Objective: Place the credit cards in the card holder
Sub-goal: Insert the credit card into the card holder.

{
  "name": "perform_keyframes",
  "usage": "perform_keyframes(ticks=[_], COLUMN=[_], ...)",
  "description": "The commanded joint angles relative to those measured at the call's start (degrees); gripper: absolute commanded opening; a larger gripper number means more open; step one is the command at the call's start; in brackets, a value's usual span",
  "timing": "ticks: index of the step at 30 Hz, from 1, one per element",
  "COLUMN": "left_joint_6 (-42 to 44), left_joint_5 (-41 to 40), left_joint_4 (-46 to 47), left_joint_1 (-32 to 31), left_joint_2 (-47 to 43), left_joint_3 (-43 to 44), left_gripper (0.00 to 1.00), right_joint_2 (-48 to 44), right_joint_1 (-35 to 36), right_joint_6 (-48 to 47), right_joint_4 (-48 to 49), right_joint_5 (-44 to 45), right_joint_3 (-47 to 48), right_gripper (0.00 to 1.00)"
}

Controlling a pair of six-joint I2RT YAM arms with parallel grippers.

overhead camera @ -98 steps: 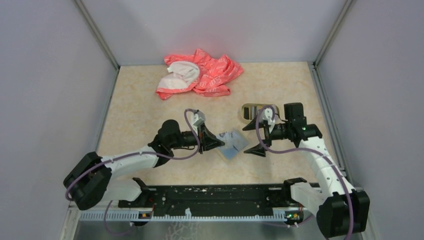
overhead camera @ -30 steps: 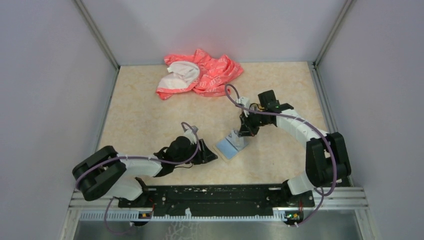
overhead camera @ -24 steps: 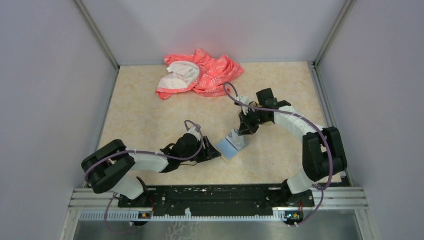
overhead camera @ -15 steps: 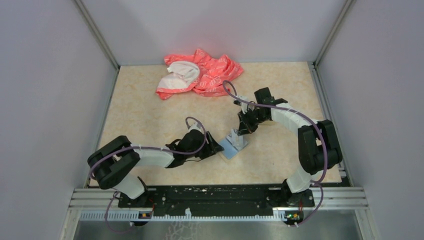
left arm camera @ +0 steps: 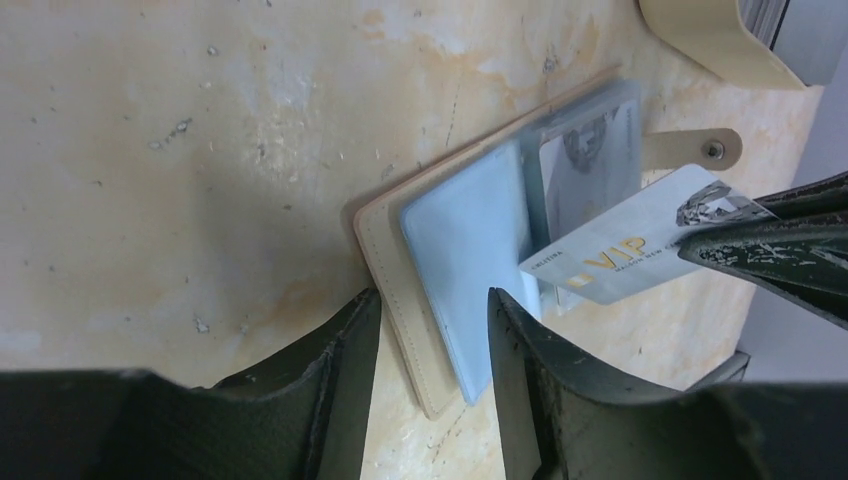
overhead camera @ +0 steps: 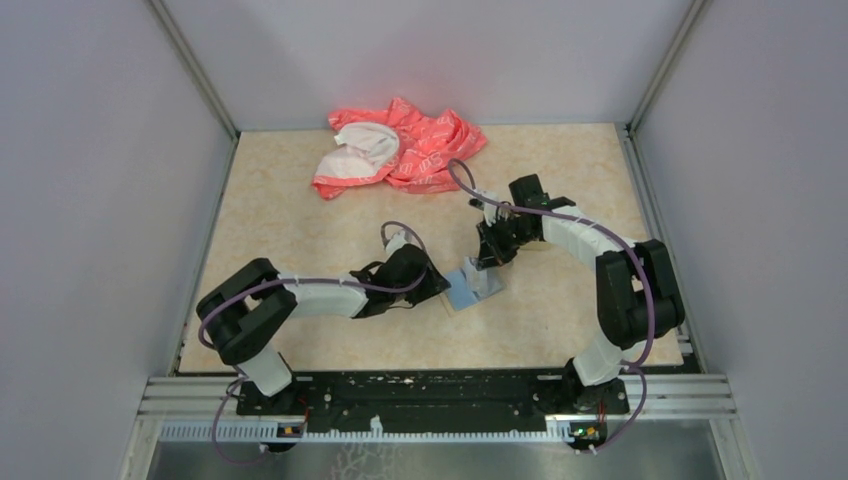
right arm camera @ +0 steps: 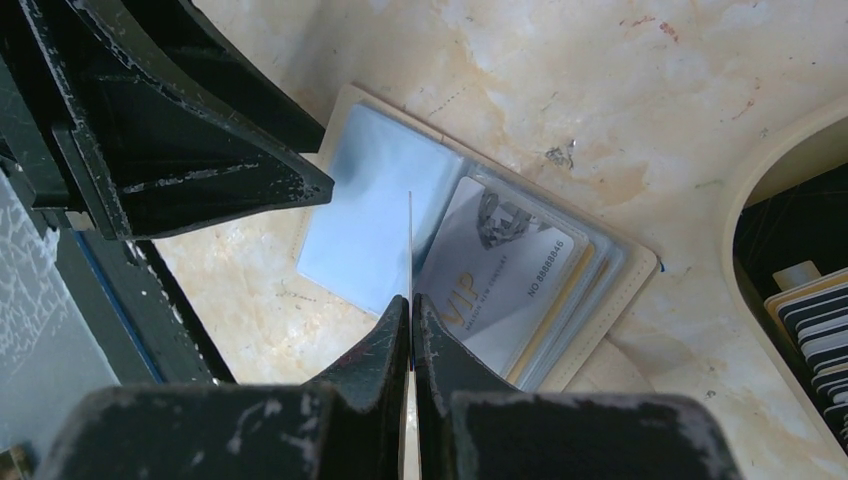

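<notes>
Beige outside and light blue within, the card holder lies opened flat on the marbled table, near the middle and a little toward the robot's right. One clear sleeve already holds a silver card with VIP lettering. A beige snap tab sticks out from the holder's far edge.

A loose VIP card, also silver, hangs tilted just above the sleeves. Its lower corner is over the seam between the blue panel and the filled sleeve, but I cannot tell whether it touches. The right gripper has its fingers pressed together on this card, which shows edge-on as a thin line in the right wrist view.

The left gripper sits low on the opposite side with its fingers apart. One tip is just off the holder's beige edge and the other is over the blue panel. It grips nothing, and contact with the holder is not clear.

Just beyond the holder sits a tan tray with a raised rim, holding a stack of dark and light cards on edge. Well apart, at the back of the table, lies a crumpled red and white cloth.
</notes>
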Motion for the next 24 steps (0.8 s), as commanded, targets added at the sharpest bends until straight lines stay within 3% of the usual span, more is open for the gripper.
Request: perform_keyframes(ticks=[1,7,11,15,18,24], left_joint_6=[3.04,7.78,17.42,23.26,22.68,20.91], left_joint_5=[-5.47,-6.12,-2.34,8.68,13.87,20.74], left_joint_4=[-9.89,-10.34,-5.17,14.94,17.79,19.98], left_joint_1=[0.91,2.45,2.48,2.48,2.42,1.85], left_joint_2=[2.48,2.15,-2.2,-9.37,-9.57,-1.15], left_joint_3=[1.63,4.18,2.35,-8.9,-9.33,-3.53], left_gripper=[0.51,0.5,0.51,0.35,0.26,0.15], right_joint_2=[-0.24,-1.81,-1.54,-3.77,-4.27,-3.48], right_joint_1=[-0.77,-2.69,-2.84,-2.88,-2.88,-2.88], right_joint_6=[2.0,5.96,6.73,7.0,7.4,7.1], right_joint_4=[2.16,5.73,4.95,5.54,5.92,5.51], right_joint_5=[1.42,1.19,1.19,2.68,2.93,3.14], right_joint_3=[0.35,-2.48,-2.21,-2.74,-3.07,-2.88], right_gripper=[0.0,0.0,0.0,0.0,0.0,0.0])
